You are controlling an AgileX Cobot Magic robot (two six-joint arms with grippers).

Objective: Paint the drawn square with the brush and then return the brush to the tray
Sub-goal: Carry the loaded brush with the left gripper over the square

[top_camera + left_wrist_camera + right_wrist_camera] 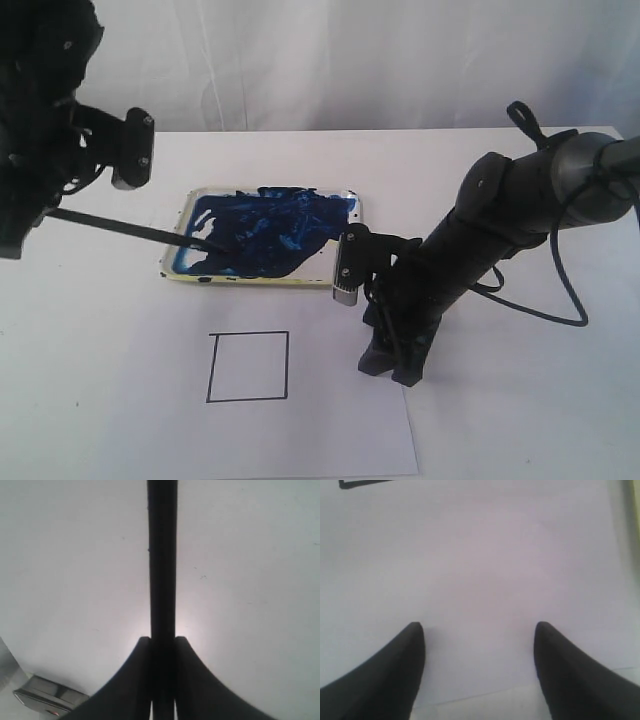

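The tray (343,268) lies at mid-table, its floor smeared with dark blue paint. The brush (130,230) slants from the left over it, with its tip in the air above the paint. My left gripper (42,212) is shut on the brush handle (162,555), which runs straight out from between the closed fingers (140,652). The drawn square (248,367) sits on the paper in front of the tray, its inside white. My right gripper (392,372) stands open to the right of the square, tips down on the paper. Only paper lies between its fingers (415,635); a corner of the square (365,483) shows beyond them.
The white paper sheet (330,430) covers the near part of the white table (520,420); its edge (520,685) runs just under my right gripper. The right arm (500,220) leans in from the right, close to the tray's right end. A white wall stands behind.
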